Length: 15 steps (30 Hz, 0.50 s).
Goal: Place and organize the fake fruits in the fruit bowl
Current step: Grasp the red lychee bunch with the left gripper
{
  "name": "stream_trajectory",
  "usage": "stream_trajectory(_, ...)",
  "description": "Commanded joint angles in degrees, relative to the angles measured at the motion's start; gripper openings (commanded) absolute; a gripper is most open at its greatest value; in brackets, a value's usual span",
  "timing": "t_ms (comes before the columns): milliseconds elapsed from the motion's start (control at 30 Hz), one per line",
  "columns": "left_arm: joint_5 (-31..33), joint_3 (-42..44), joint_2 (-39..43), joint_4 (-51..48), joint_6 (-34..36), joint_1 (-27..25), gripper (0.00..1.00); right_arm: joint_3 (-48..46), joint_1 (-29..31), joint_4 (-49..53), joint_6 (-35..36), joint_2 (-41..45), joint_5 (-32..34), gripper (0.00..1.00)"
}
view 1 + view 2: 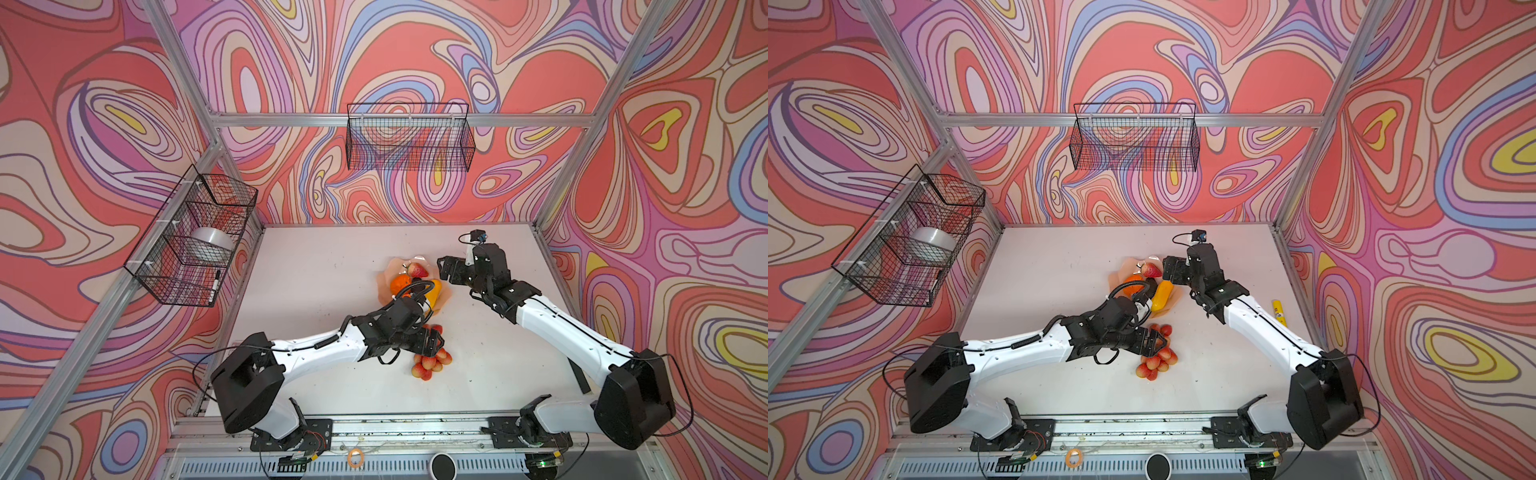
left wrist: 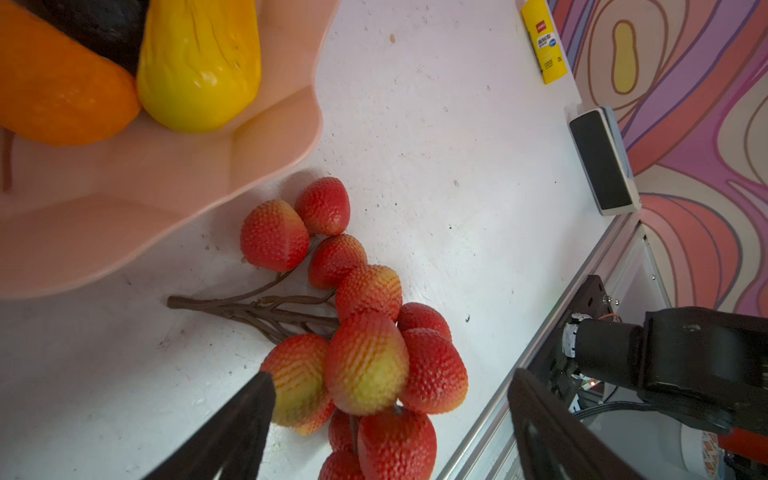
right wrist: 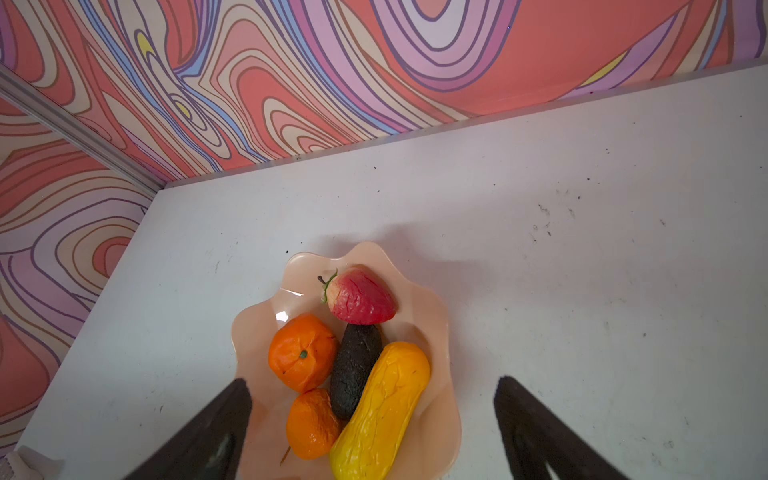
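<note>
Lychees (image 2: pixel 365 365) lie unheld, partly between the spread-apart jaws of the left pincer (image 2: pixel 390 380), just beside the fruit bowl (image 2: pixel 270 137).

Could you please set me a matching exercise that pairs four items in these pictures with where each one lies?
Items:
1. strawberry
2. lychees
3. yellow tube
4. grey bowl

Places:
A. in the side basket
B. near the table's right edge
C. in the pink bowl
D. on the table, just outside the pink bowl

Pairs: 1-C, 2-D, 3-B, 4-A
</note>
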<state>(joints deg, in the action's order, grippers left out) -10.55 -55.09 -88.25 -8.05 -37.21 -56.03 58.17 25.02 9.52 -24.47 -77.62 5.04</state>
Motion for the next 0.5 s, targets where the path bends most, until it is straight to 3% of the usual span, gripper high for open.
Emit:
stream_trajectory(0, 2.79, -3.67, -3.77, -5.47, 2.68, -0.75, 0.87, -0.84, -0.62, -0.73, -0.36, 1.6, 0.81, 0.96)
stream_trajectory(133, 4.24, -6.99, -7.41, -9.66, 4.15, -1.32, 0.81, -0.93, -0.81, -1.23, -0.4, 1.69, 0.51, 0.96)
stream_trajectory(300, 5.14, -7.79, -9.02, -11.2, 4.33, -1.41, 0.62, -1.52, -1.03, -1.33, -0.4, 1.98, 0.49, 0.96)
stream_trajectory(467, 5.3, -7.14, -8.68, -12.17, 4.43, -1.39, 0.29, -2.4, -1.4, -1.42, -0.61, 2.75, 1.11, 0.96)
